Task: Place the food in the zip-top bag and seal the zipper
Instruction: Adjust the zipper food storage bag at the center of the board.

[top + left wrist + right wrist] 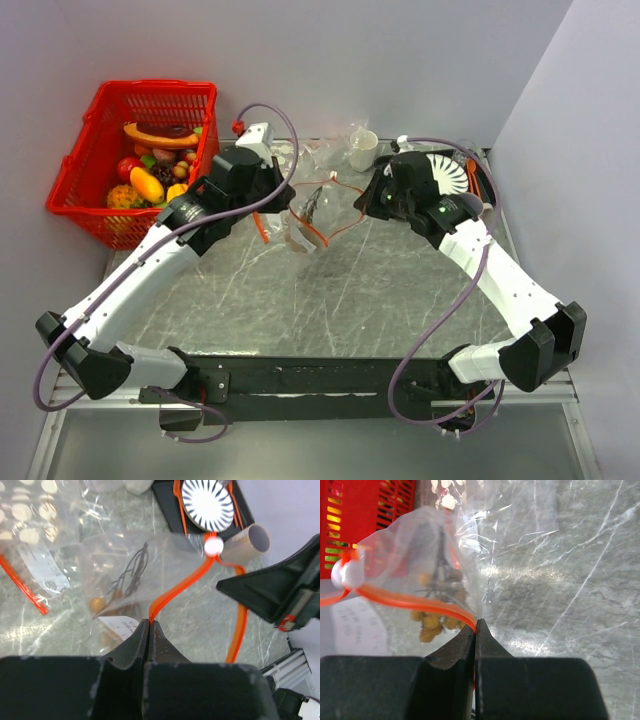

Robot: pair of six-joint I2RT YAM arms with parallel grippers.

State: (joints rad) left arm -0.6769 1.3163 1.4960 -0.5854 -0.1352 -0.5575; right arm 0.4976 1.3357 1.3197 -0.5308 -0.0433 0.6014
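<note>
The bag (303, 222) is right of the basket (100, 150), its zipper (180, 587) strung between the 2 grippers. The left gripper (149, 625) is pinched tight on 1 side of the open zipper, and the right gripper (475, 625) is pinched tight on the other. Brown food (437, 620) on a stem shows inside the bag. A dotted bag (30, 510) also lies right of the basket, and a striped plate (207, 502) sits farther right still

White paper slip (120, 625) at the zip-top bag (112, 560) carries handwriting, too blurred to read. Nothing else legible.
</note>
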